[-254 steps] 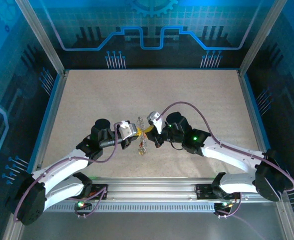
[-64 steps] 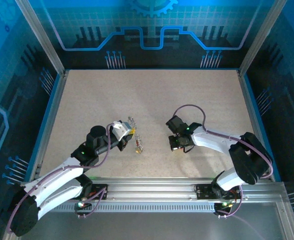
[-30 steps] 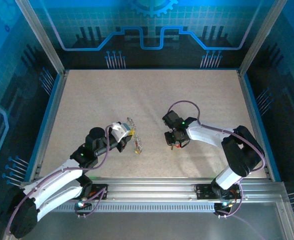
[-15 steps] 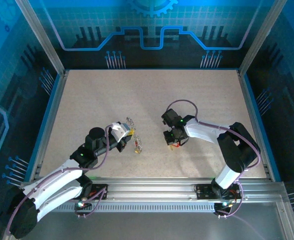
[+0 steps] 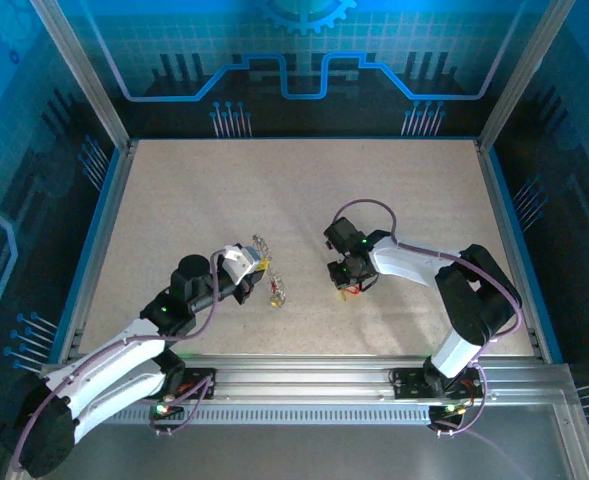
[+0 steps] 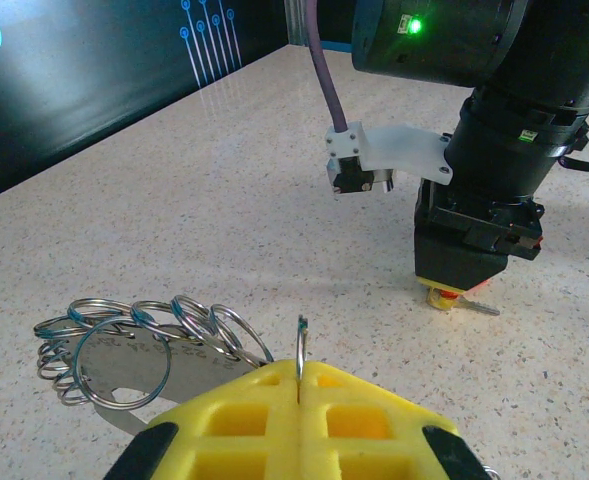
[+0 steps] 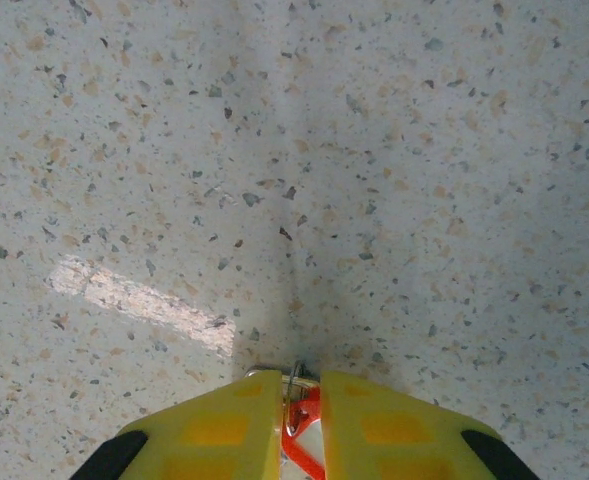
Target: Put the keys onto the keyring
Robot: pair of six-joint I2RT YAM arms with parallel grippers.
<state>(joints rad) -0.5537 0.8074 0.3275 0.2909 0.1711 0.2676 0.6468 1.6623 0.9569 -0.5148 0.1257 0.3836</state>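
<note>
My left gripper point(image 5: 252, 270) point(image 6: 301, 378) is shut on the keyring point(image 6: 301, 347), a thin silver loop standing edge-on between the yellow fingertips. A chain of further rings point(image 6: 144, 322) with a flat metal tag hangs off to its left point(image 5: 262, 245). My right gripper point(image 5: 348, 287) point(image 7: 300, 392) points straight down at the table, its yellow fingers point(image 7: 224, 425) slightly open round a red-headed key point(image 7: 304, 432). In the left wrist view that key's silver blade point(image 6: 474, 307) pokes out from under the right gripper point(image 6: 454, 296). A yellow-tagged key point(image 5: 279, 292) hangs from the keyring between the arms.
The speckled tabletop point(image 5: 304, 190) stretches bare behind both grippers. A blue rim point(image 5: 114, 190) and metal frame posts bound it. The right arm's purple cable point(image 5: 369, 205) loops above its wrist.
Over the last second the right gripper edged slightly left over the red key and its elbow swung in. The left gripper held still with the keyring.
</note>
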